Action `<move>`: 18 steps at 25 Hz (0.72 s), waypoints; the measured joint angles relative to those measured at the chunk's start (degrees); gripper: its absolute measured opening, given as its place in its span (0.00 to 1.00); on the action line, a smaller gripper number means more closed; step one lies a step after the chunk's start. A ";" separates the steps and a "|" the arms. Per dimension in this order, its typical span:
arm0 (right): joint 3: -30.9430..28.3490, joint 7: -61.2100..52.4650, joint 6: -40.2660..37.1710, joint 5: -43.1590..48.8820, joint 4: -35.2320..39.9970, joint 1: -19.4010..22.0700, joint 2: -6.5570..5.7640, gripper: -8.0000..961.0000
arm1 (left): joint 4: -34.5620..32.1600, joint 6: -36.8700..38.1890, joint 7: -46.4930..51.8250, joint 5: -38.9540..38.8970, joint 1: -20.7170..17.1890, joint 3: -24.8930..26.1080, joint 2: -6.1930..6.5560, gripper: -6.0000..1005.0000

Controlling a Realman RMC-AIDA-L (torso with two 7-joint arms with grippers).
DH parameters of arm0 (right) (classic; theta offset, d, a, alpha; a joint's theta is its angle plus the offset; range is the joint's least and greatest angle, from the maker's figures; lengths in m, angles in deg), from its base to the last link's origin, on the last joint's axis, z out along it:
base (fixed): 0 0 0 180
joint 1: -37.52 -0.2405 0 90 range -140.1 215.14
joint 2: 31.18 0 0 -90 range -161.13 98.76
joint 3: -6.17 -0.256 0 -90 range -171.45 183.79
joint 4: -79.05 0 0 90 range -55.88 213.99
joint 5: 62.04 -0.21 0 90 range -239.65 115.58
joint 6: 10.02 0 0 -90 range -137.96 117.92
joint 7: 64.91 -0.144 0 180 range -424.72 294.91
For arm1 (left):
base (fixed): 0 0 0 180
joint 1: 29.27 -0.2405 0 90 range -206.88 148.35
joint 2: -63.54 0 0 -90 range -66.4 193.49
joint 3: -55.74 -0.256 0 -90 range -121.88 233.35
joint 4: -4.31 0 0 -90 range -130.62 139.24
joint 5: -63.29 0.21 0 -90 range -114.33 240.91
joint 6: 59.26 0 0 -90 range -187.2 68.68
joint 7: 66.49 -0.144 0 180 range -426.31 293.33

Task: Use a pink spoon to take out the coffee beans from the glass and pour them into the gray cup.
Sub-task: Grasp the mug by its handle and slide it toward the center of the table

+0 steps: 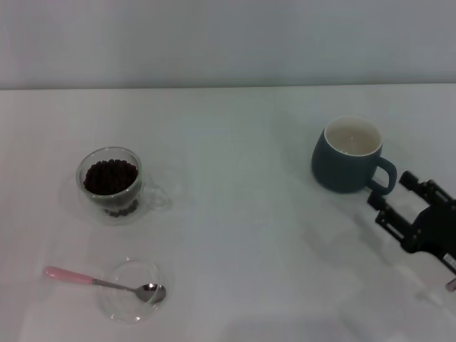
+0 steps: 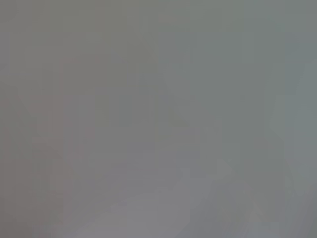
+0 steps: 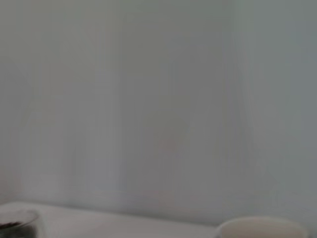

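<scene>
Near the worktop's (image 1: 235, 235) front-left corner, the pink spoon (image 1: 100, 281) is lying with its bowl in a clear dish (image 1: 135, 288), well apart from the right hand (image 1: 399, 203), which is hovering with fingers parted beside the gray cup (image 1: 349, 157); the glass (image 1: 110, 182) is holding coffee beans (image 1: 110, 177) behind the spoon.

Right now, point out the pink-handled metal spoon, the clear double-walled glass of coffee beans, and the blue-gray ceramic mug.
pink spoon (image 1: 69, 275): head view, on the pink handle.
glass (image 1: 110, 177): head view, on the heap of beans inside.
gray cup (image 1: 342, 169): head view, on the outer wall.
</scene>
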 joint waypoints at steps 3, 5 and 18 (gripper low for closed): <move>1.53 0.01 2.82 -0.05 1.19 0.09 0.08 0.76 | 0.22 0.63 0.01 0.29 0.23 0.00 -0.09 0.77; 1.49 0.09 5.82 -0.41 2.12 -0.04 0.09 0.76 | 0.67 0.72 0.02 0.33 0.28 0.00 -0.09 0.77; 1.13 4.26 11.65 -9.20 4.19 -1.46 0.18 0.76 | 0.89 0.57 0.02 1.65 0.39 0.00 -0.05 0.77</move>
